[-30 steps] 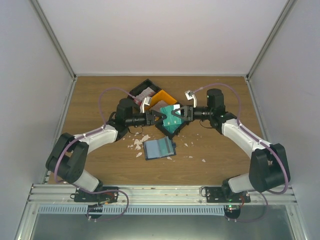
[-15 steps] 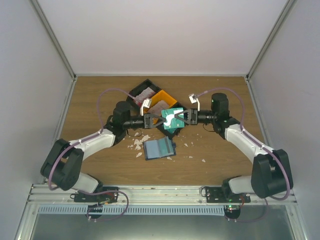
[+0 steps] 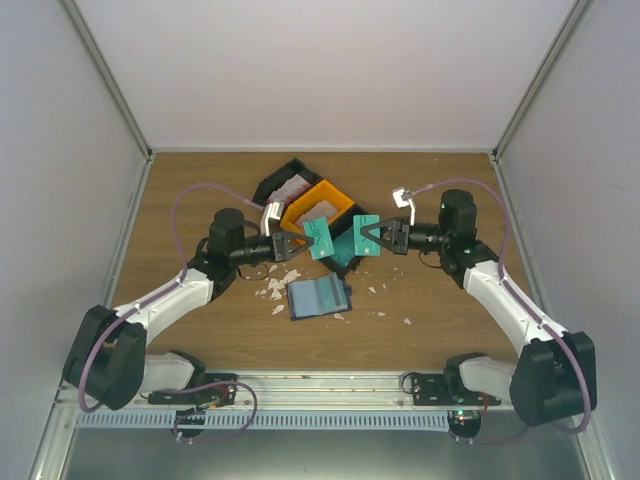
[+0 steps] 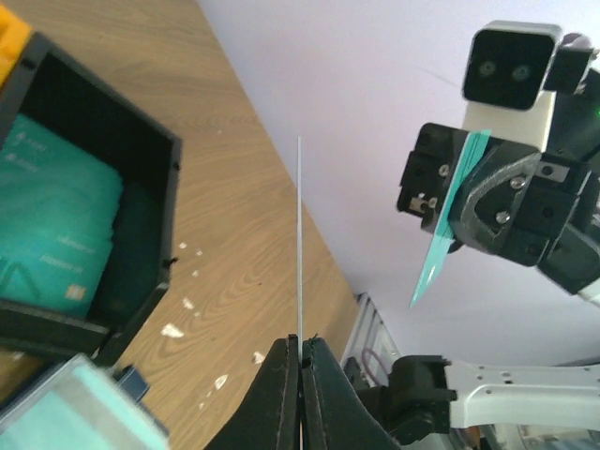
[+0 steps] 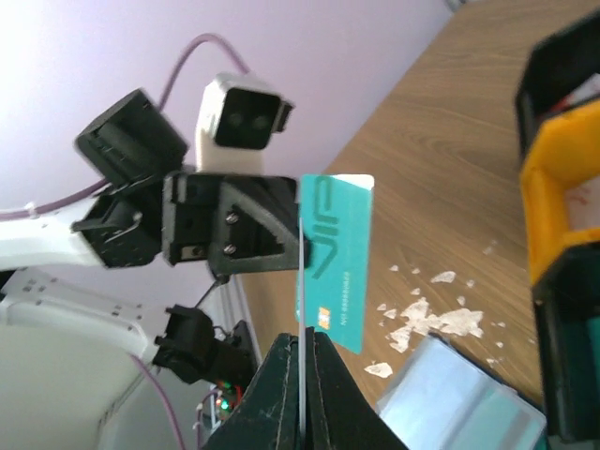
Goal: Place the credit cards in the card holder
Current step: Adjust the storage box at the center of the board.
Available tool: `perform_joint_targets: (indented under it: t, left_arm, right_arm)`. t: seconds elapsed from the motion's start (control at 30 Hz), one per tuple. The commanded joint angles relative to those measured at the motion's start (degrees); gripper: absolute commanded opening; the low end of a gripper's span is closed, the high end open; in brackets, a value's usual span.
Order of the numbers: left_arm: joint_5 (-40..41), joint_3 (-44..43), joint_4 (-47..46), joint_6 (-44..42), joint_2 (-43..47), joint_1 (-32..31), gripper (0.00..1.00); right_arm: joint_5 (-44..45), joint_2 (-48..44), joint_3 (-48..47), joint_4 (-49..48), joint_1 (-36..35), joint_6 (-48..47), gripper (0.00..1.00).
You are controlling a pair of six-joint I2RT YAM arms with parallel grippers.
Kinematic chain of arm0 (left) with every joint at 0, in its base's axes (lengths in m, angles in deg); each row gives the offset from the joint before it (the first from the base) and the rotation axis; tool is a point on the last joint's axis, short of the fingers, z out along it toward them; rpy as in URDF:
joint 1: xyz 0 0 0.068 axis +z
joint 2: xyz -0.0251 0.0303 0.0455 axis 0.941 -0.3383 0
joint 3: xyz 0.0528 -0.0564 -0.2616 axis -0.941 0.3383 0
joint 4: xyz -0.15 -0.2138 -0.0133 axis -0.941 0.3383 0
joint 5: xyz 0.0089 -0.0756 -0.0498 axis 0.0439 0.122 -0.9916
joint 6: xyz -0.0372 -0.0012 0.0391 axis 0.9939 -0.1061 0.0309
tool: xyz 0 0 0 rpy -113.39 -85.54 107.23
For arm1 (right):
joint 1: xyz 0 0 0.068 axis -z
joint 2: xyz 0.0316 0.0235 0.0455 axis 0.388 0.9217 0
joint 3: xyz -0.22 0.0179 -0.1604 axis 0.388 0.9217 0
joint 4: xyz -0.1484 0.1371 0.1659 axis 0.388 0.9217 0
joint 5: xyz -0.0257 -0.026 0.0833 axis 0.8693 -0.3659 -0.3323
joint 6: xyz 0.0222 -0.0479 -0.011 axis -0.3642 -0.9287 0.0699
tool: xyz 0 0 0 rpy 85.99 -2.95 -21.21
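Above the desk (image 3: pixel 190 200), near its middle, a teal credit card (image 3: pixel 321 240) is pinched in the closed left tool (image 3: pixel 303 243). It is seen edge-on as a thin line from the left wrist. A second teal credit card (image 3: pixel 366 237) is clamped in the closed right tool (image 3: pixel 382 238). The two cards are held up off the desk, near each other but apart, with a gap between them. Below the gap a black bin (image 3: pixel 338 266) is seen with a teal stack (image 4: pixel 52 234) of cards inside. The card holder (image 3: pixel 318 297) lies open on the desk, nearer the arm bases than both tools and touched by neither; its pale slotted inside faces up. An orange bin (image 3: pixel 312 198) and a far black bin (image 3: pixel 281 179) with pink-printed white cards (image 3: pixel 294 187) are set behind the tools. White scraps (image 3: pixel 275 288) are scattered beside the card holder. The desk is wood-grain brown and is closed in by pale walls (image 3: pixel 300 70), with a metal rail (image 3: pixel 320 385) at the near edge. One second ago both tools were bunched together over the teal stack and the left tool was part open. Since then it has been shut, the arms have been drawn apart, and each tool has come away with its own card. The card holder has not been moved.
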Motion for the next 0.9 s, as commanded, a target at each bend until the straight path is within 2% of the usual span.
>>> perform_joint_targets:
  t: [0.0, 0.13, 0.27, 0.47, 0.6, 0.87]
  left_arm:
    - [4.66, 3.9, 8.47, -4.08, 3.86, -0.3, 0.0]
    - [7.91, 10.88, 8.95, -2.63, 5.87, -1.79, 0.0]
    - [10.48, 16.38, 5.33, 0.3, 6.2, -3.34, 0.0]
    - [12.11, 20.92, -1.54, 4.49, 3.33, -4.4, 0.0]
    - [12.43, 21.42, -3.88, 6.21, 0.79, -4.79, 0.0]
    - [12.03, 21.41, -8.76, 9.77, -4.64, -5.11, 0.0]
  right_arm:
    - [10.33, -1.76, -1.62, 12.99, -0.63, -7.92, 0.0]
    - [21.95, -2.25, -1.57, 19.85, -7.57, -11.56, 0.01]
    - [33.32, -1.46, 0.08, 21.76, -16.38, -10.82, 0.0]
    - [45.62, 6.19, 0.29, 22.25, -25.68, -8.85, 0.0]
    - [49.87, 11.69, -1.58, 23.35, -27.85, -8.38, 0.01]
    - [48.99, 18.32, -4.27, 25.98, -28.16, -9.59, 0.02]
